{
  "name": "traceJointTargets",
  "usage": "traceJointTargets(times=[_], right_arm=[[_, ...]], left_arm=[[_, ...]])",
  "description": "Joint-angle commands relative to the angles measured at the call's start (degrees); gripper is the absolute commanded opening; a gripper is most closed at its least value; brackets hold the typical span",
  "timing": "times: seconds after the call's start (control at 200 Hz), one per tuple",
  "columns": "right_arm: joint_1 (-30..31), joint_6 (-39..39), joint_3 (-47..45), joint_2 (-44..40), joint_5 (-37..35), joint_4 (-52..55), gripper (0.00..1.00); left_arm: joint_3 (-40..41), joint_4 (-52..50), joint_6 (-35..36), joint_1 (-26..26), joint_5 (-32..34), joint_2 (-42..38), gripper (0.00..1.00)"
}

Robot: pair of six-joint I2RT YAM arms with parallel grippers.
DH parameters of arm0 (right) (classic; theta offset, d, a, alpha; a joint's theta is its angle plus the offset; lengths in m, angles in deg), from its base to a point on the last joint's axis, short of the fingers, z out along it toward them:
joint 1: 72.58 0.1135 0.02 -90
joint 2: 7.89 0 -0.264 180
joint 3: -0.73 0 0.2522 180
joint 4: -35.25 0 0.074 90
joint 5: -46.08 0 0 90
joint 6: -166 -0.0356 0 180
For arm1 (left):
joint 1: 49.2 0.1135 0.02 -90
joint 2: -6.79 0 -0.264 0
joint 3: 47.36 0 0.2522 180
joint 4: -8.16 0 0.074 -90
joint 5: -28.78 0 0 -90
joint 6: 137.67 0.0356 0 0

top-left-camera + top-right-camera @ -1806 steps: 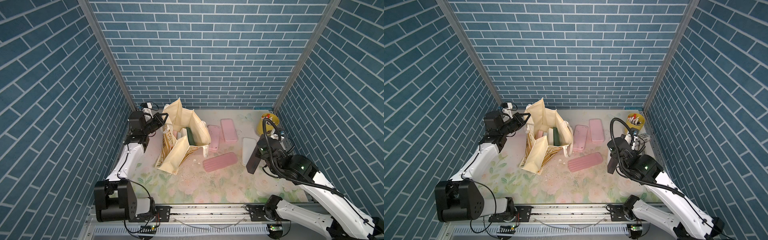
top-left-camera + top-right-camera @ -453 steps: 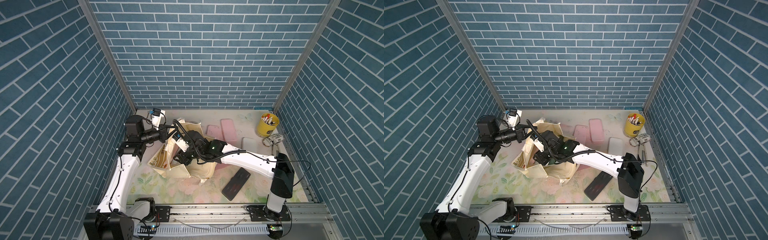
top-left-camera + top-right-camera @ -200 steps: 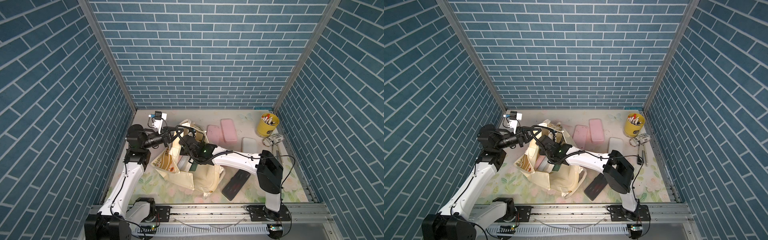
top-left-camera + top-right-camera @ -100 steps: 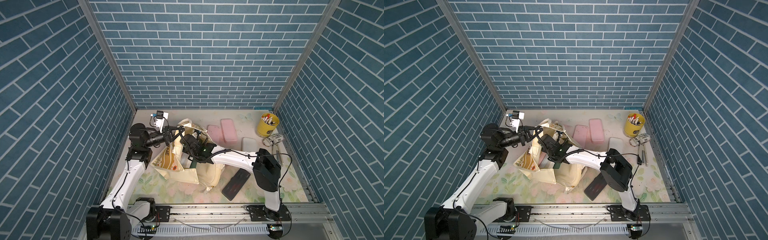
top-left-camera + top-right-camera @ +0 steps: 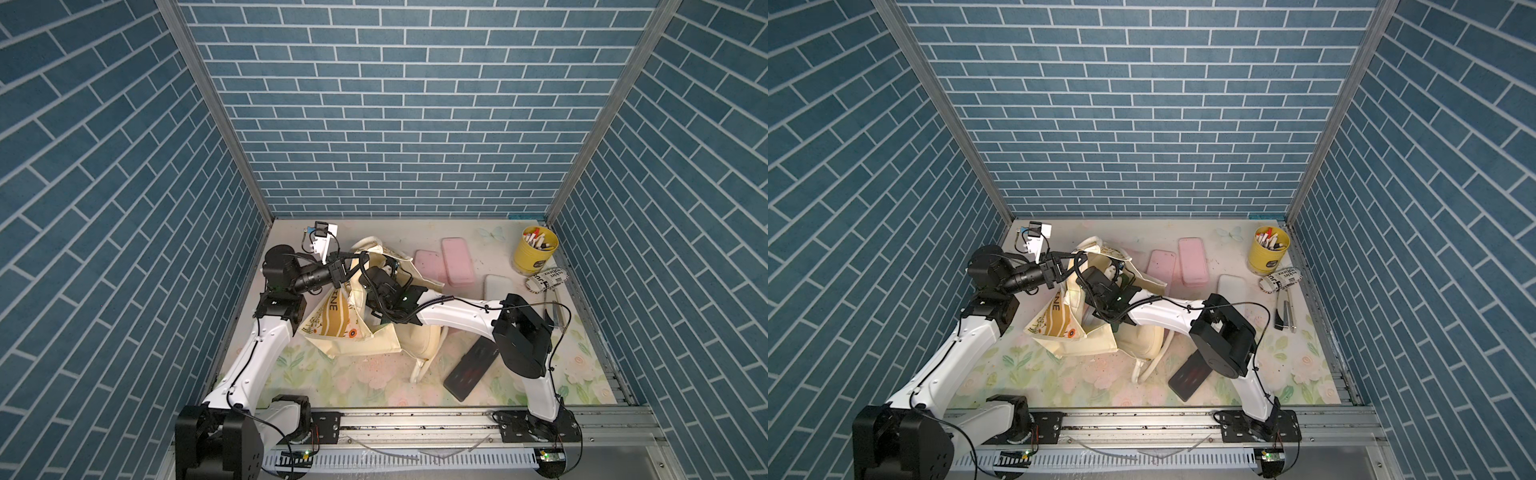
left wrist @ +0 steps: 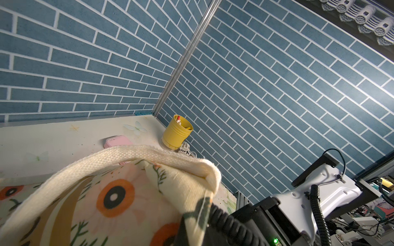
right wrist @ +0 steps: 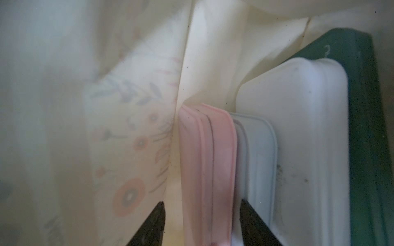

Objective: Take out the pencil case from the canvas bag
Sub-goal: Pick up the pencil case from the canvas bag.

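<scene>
Closest in, from the right wrist view: right gripper (image 7: 201, 201) down inside the canvas bag (image 7: 132, 110), jaws parted fairly wide and straddling the near end of the pink pencil case (image 7: 204, 149). Not clamped on it by the look of things. Clear gap on one side, other jaw wedged between the pink one and the pale case (image 7: 255, 149) next door. So nothing held yet, just lined up.

Key bit for the pull: case standing on its thin edge, dead ahead of the fingertips, long axis running straight away from them, deeper into the bag. Probably just needs a squeeze and a straight draw back along that line.

Beyond the pale one, a fatter white case (image 7: 298, 127), then a dark green case (image 7: 366, 127), all packed side by side.

Pulling back to a top view: right arm stretched low across the table, wrist tipped into the bag's mouth. Clearly the nearer arm for this job. Left gripper (image 5: 343, 270) pinched shut on the bag's rim, forearm roughly level, holding the mouth up and open.

Farthest back, loose pink cases (image 5: 457, 262) and the yellow pen pot (image 5: 534, 251), well clear of all this.
</scene>
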Motion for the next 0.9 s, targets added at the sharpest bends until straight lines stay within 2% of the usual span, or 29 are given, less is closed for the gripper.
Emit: traceJointTargets(times=[0.0,0.165,0.43,0.655,0.896], right_arm=[[-1.04,-3.74,-1.5,4.36,4.23,-1.83,0.55],[-1.07,-4.33,-3.11,4.15,5.31,-4.24,0.52],[-1.47,-5.41,-8.55,0.39,2.75,-4.04,0.46],[-2.27,-5.41,-9.12,-0.54,3.4,-0.89,0.49],[-3.07,-5.41,-9.11,0.26,4.73,-3.57,0.5]], left_arm=[[-3.58,8.52,0.95,-1.95,-5.2,-2.73,0.0],[-3.66,8.44,0.86,-2.49,-5.16,-3.05,0.0],[-3.83,6.88,2.16,-2.58,-5.07,-4.54,0.0],[-2.17,9.4,4.72,-2.58,-4.81,-3.76,0.0],[-3.04,13.67,2.03,-2.76,-4.81,-1.09,0.0]])
